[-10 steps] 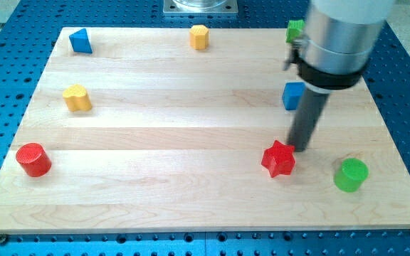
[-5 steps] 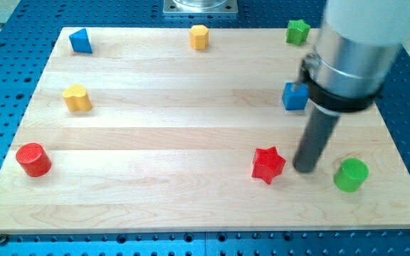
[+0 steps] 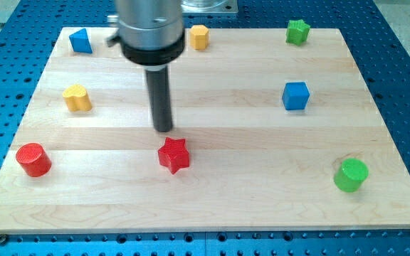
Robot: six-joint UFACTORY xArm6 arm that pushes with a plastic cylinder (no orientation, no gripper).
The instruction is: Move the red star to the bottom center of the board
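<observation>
The tip (image 3: 164, 129) stands just behind the star (image 3: 174, 155), left of centre; a cylinder (image 3: 33, 159) lies far left.

The arm's wide silver body (image 3: 150, 25) runs off the view's top, so nothing above that edge shows. It covers a strip of the board's (image 3: 205, 206) far edge and almost reaches the orange block (image 3: 199, 36) (shape too small to call). The grey metal mount (image 3: 208, 6) at the view's top is cropped and partly behind the arm.
</observation>
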